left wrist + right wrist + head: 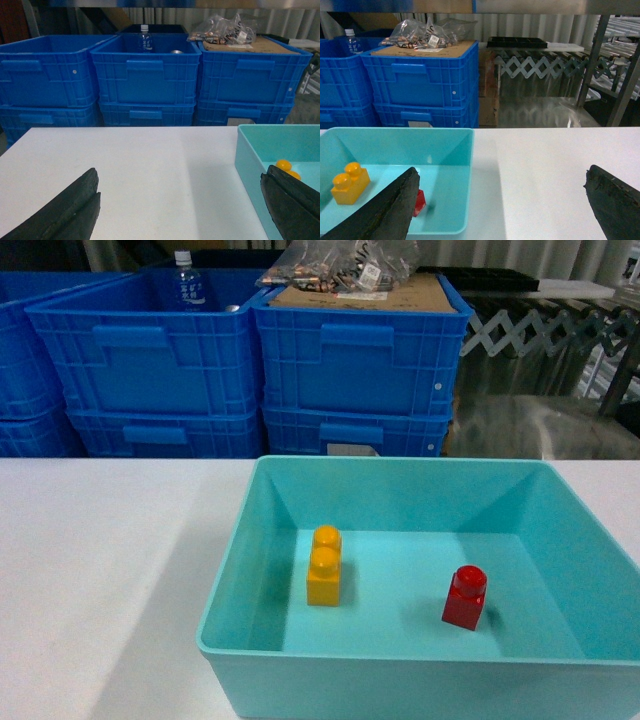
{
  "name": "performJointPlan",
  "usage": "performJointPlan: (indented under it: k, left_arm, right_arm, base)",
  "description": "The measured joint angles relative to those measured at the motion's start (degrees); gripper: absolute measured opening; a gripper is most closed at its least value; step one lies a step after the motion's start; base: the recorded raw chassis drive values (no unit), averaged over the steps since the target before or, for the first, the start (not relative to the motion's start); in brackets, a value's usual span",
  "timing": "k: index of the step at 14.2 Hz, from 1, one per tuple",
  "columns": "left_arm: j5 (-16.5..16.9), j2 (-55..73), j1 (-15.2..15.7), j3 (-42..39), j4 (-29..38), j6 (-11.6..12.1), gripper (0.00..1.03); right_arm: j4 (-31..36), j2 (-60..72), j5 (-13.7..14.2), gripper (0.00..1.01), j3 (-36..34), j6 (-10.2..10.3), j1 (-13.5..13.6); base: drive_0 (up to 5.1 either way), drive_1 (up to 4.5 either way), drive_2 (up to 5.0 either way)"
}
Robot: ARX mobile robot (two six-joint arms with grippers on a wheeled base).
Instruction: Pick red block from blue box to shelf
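The red block (465,597) stands upright on the floor of the blue box (232,570), right of centre. A yellow two-stud brick (324,567) stands to its left. Neither gripper shows in the head view. My right gripper (500,202) hovers open over the box's right rim (470,165). Its left finger (385,212) hides most of the red block (420,202). My left gripper (180,202) is open over the white table, left of the box (247,155), holding nothing. A shiny steel rail (530,6) along the top edge may belong to the shelf.
Stacked dark blue crates (355,360) stand behind the table; one holds a water bottle (188,280), another cardboard and a bag of parts (345,265). A folding conveyor (545,65) and grey metal uprights (592,60) stand at the back right. The white table (100,570) spreads left.
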Motion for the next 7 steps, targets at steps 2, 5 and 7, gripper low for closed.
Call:
performJointPlan:
  k: [2,5,7]
  left_arm:
    - [-0.02,0.0,0.0,0.0,0.0,0.0,0.98]
    - [0.0,0.0,0.0,0.0,0.0,0.02,0.98]
    - [0.0,0.0,0.0,0.0,0.0,0.0,0.98]
  right_arm:
    - [0.0,0.0,0.0,0.98,0.0,0.0,0.0]
    - [0.0,0.0,0.0,0.98,0.0,0.0,0.0]
    - [0.0,0.0,0.0,0.98,0.0,0.0,0.0]
  base:
    - [0.0,0.0,0.0]
    - [0.0,0.0,0.0]
    - [0.0,0.0,0.0]
